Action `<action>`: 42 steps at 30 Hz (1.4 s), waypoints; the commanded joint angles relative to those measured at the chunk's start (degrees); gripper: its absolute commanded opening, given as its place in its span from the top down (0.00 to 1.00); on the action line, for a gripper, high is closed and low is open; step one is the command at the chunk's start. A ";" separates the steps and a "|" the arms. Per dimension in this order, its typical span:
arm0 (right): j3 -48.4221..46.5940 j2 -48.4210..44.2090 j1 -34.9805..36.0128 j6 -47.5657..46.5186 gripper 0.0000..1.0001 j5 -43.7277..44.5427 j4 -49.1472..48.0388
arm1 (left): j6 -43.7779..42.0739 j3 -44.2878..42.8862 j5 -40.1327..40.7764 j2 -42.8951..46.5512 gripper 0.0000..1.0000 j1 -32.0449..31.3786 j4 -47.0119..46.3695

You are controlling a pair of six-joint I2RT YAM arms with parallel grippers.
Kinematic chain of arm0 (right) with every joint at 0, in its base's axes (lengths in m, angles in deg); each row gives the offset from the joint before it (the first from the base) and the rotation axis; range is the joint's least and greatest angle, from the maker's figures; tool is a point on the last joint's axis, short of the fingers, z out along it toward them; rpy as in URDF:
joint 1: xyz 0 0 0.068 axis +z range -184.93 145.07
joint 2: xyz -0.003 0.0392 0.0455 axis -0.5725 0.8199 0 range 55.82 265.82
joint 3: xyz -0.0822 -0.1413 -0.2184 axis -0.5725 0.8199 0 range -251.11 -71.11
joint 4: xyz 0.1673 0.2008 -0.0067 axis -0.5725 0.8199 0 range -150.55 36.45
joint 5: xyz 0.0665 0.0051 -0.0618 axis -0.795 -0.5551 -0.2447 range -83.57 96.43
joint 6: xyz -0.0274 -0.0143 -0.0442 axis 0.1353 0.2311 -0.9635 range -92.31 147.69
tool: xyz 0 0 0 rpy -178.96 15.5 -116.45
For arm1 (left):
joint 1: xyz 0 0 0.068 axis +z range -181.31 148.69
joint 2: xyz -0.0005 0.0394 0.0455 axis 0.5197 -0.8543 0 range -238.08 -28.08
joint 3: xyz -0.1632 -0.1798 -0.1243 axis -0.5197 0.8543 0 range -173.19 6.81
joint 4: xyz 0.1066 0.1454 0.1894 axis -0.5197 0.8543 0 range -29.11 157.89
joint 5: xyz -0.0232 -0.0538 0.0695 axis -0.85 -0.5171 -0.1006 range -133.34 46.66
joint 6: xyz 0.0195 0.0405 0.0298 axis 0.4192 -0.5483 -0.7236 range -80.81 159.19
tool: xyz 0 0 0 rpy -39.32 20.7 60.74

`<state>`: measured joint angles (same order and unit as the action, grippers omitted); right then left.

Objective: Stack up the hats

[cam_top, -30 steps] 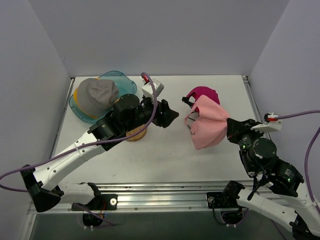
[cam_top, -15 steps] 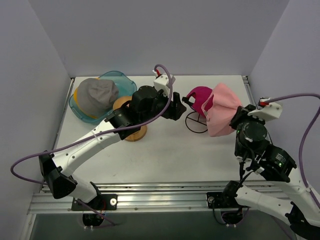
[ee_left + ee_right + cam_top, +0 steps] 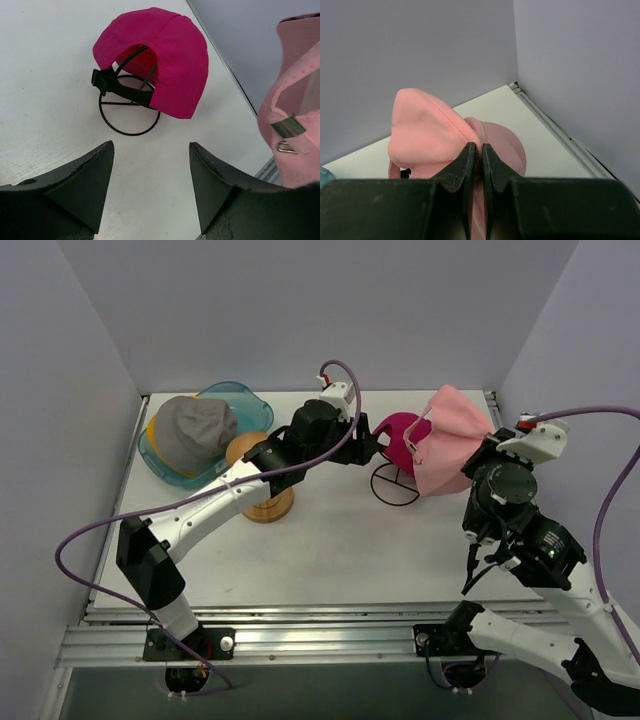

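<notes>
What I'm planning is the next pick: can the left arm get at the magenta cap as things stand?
Probably yes. The open left gripper faces the magenta cap on its wire stand, only bare table between. The light pink cap, held in the right gripper, hangs off to one side.

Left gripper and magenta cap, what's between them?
Left wrist view: only bare table and the black wire stand's ring lie between left gripper and magenta cap.

The magenta cap [image 3: 170,55] is matt cloth; the wire stand [image 3: 128,134] looks smooth black metal.
</notes>
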<state>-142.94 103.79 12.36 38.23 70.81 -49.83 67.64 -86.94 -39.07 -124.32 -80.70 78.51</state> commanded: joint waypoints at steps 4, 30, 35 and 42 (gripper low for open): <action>-2.70 5.29 -9.66 0.88 1.00 -9.52 0.35 | 3.46 -0.47 -1.72 -1.58 0.30 3.24 -4.35; -4.81 18.05 -50.80 4.92 1.00 -76.67 0.88 | 5.48 -9.25 -7.08 -16.16 0.29 4.65 -7.87; -4.02 17.25 -51.33 5.62 1.00 -79.49 0.18 | 4.69 -9.95 -7.17 -17.13 0.29 4.65 -7.87; -4.89 14.97 -51.51 6.06 1.00 -78.97 1.23 | 2.58 -10.75 -4.80 -18.27 0.48 4.82 -6.20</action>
<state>-147.01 121.99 -38.76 43.28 -6.47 -46.16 71.99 -94.53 -45.10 -142.12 -75.96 73.53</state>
